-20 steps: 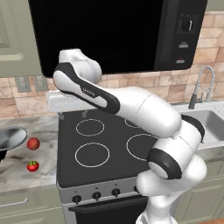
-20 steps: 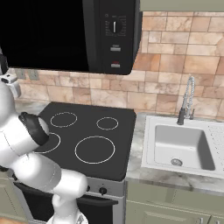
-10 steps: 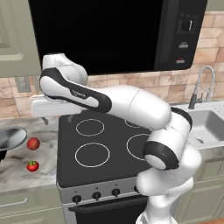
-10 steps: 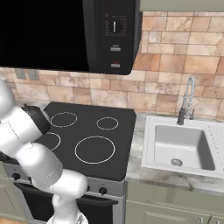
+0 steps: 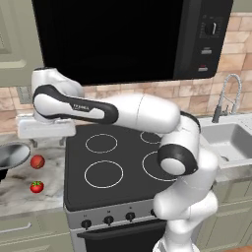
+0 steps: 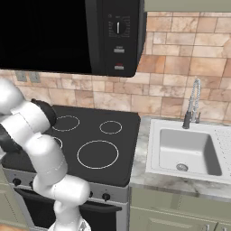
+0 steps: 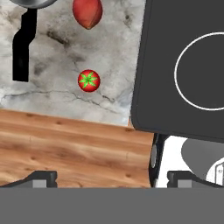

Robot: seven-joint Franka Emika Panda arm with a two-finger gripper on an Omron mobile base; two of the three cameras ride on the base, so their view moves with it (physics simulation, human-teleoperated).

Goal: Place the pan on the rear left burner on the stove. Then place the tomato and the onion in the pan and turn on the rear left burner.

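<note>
The pan [image 5: 11, 156] sits on the marble bench [image 5: 29, 197] to the left of the stove [image 5: 113, 192], with none of the task's steps done yet: no burner carries anything. Seen from the hand, only the pan's lower rim shows at the upper edge, and its bent black handle [image 7: 24, 46] runs down the frame toward the bench's front edge. That is the relation the next move seems to turn on: the handle's long axis runs roughly front to back on the bench, and it lies up and to the left of the pincer [image 7: 109, 177], well apart from it.

The pincer stands wide open and holds nothing; its two dark tips show low in the hand view, looking straight down past the bench edge to the wooden floor [image 7: 65, 144].

The onion [image 5: 37, 161] lies just right of the pan, and the tomato [image 5: 36, 186] sits nearer the bench front, both clear of the handle. The rear left burner [image 5: 101, 143] is a white ring at the back of the black glass, to the right of the pan.

The white arm reaches from its base at the lower right across the cooktop to the left, its forearm nearly level and the hand hanging over the gap between stove and bench. To my eye it must carry further left and back before it can close on the handle.
</note>
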